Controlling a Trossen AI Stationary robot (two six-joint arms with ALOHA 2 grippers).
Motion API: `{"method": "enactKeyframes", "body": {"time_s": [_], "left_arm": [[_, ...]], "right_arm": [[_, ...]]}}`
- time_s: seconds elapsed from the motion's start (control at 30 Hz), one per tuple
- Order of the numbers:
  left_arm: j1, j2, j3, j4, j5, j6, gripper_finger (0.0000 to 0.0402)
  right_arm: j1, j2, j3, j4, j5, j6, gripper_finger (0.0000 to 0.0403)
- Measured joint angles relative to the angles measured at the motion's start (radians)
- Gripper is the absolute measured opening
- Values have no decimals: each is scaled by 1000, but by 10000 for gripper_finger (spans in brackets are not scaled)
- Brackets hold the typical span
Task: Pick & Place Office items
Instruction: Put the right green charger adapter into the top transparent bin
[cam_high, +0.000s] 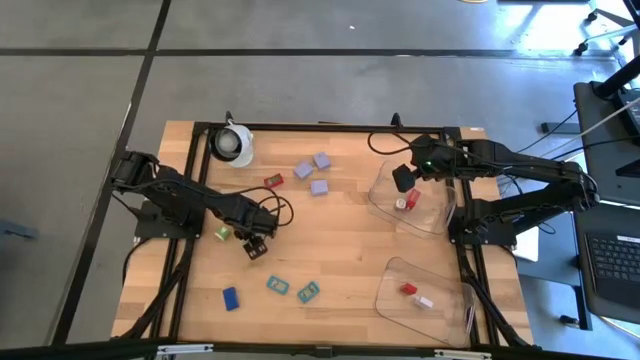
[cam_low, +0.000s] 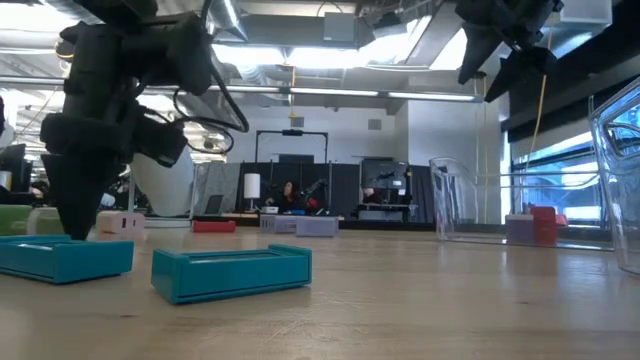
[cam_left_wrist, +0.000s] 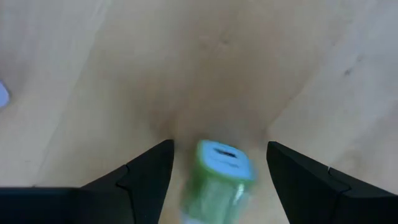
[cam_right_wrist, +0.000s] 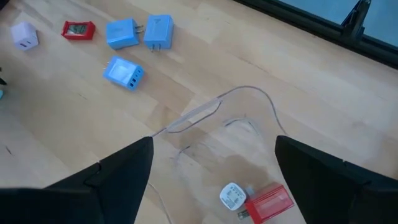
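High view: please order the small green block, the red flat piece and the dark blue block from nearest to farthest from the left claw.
1. Small green block: right beside the left claw, on its outer side.
2. Dark blue block: toward the table's near edge.
3. Red flat piece: toward the far edge; only slightly farther than the blue one.

green block (cam_left_wrist: 219, 180), teal clips (cam_low: 230, 272), red piece (cam_right_wrist: 270, 203).

white container (cam_high: 234, 144): table's far-left corner | two clear trays (cam_high: 436, 215) (cam_high: 390, 300): right side, apparently plastic
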Motion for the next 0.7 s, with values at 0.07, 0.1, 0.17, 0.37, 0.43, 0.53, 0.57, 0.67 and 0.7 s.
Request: {"method": "enactKeyframes", "body": {"time_s": [0.07, 0.1, 0.17, 0.37, 0.43, 0.53, 0.57, 0.67, 0.7], "left_arm": [[0, -1, -4, 4, -12, -16, 255], [-1, -1, -4, 4, -15, -22, 254], [0, -1, -4, 4, -15, -25, 249], [-3, -1, -5, -3, -14, -25, 207], [-2, -1, -5, -5, -14, -25, 195], [-2, -1, -5, -5, -12, -32, 187], [-2, -1, -5, -5, -11, -32, 186], [-2, -1, -5, -5, -7, -28, 184], [-2, -1, -5, -5, -6, -28, 183]], "right_arm": [[0, 0, 0, 1, 0, 11, 338], [0, 0, 0, 2, 0, 11, 338], [0, 0, 0, 2, 0, 11, 338], [0, 0, 0, 2, 1, 10, 338], [0, 0, 0, 2, 1, 9, 338], [0, 0, 0, 2, 1, 7, 338], [0, 0, 0, 2, 1, 7, 338], [0, 0, 0, 2, 2, 7, 338], [0, 0, 0, 2, 2, 7, 338]]}}
